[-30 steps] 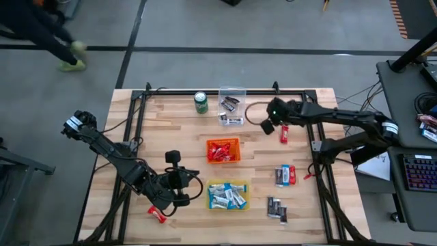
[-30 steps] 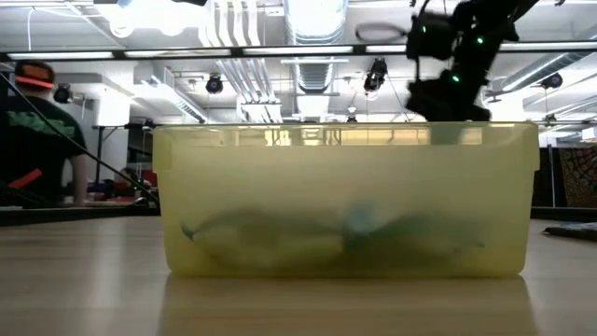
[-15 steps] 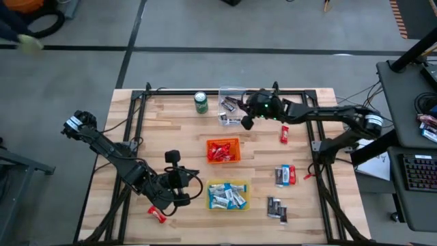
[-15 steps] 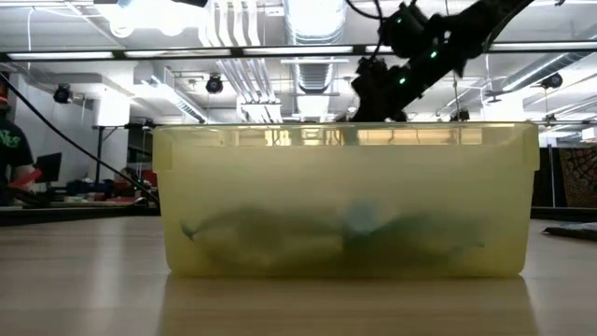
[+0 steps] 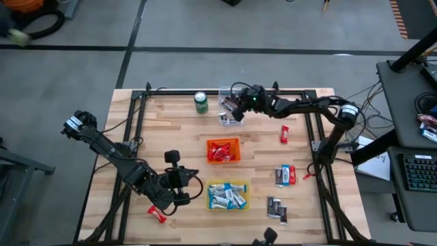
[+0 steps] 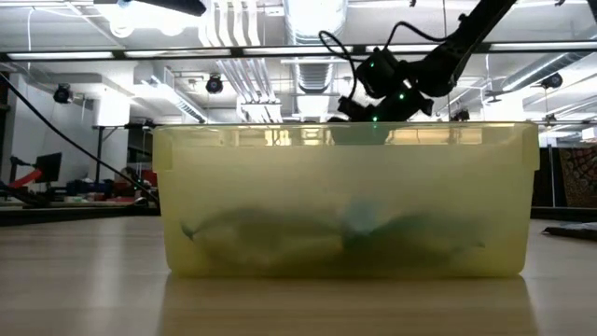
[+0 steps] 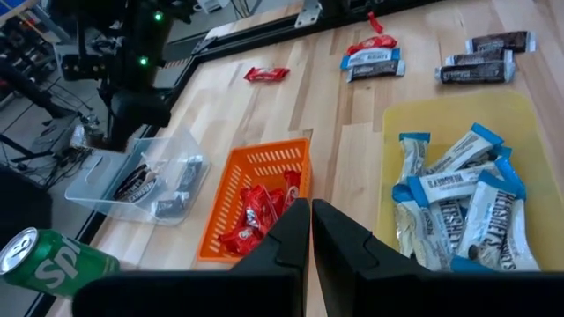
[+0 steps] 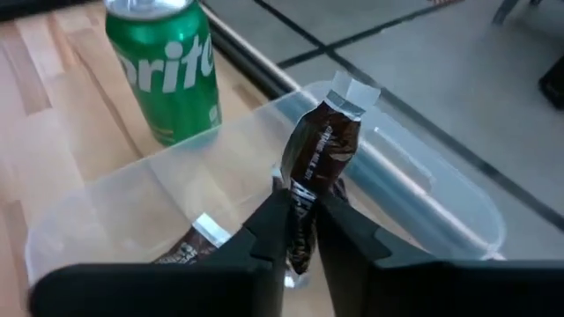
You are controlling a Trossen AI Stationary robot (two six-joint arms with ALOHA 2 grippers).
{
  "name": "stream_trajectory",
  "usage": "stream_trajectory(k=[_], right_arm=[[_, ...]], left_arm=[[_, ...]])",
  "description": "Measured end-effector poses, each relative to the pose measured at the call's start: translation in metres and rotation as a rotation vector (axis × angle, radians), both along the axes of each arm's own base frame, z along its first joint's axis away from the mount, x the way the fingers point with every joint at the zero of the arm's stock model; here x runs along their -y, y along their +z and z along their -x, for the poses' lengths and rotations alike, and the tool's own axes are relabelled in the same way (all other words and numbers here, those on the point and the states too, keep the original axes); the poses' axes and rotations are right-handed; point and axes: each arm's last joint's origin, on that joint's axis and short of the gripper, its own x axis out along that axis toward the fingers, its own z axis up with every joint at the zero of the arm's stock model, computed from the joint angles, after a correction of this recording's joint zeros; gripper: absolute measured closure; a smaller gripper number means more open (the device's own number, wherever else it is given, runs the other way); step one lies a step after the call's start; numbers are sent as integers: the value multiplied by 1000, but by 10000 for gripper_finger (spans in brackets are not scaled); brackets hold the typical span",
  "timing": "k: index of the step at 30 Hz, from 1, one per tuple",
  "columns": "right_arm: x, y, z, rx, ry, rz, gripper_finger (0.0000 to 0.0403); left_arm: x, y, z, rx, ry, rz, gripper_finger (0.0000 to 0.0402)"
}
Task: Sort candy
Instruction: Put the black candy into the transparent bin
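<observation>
Between my right fingers [image 8: 298, 231] a dark brown candy bar [image 8: 319, 167] stands upright; they are parted only slightly and its lower end sits between them. Just under these fingers is the clear bin [image 8: 423, 189], with other dark bars [image 7: 141, 182] lying in it, and the green can [image 8: 164, 66] is beside the bin. My left fingers [image 7: 310, 231] are clenched together and grasp nothing. Ahead of them the orange bin [image 7: 269, 165] holds red candy [image 7: 257, 211], and the yellow bin [image 7: 401, 123] holds blue-and-white candy [image 7: 454, 202]. Some loose bars [image 5: 276, 208] lie on the table [image 5: 157, 130]. In the low view the yellow bin hides the table behind, and its contents are only vague shapes.
</observation>
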Motion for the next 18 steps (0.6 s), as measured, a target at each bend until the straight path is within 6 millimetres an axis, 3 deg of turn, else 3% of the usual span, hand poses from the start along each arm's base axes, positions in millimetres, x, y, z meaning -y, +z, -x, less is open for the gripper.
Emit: stream_trajectory(k=[9, 14, 18], right_arm=[[0, 3, -2, -85, 0, -58, 268], [-9, 19, 4, -53, 82, -140, 248], [-23, 33, 10, -51, 159, -209, 243]], left_arm=[[-3, -12, 3, -2, 37, 41, 402], [-3, -14, 4, 0, 64, 136, 402], [-1, -19, 6, -103, 12, 271, 402]])
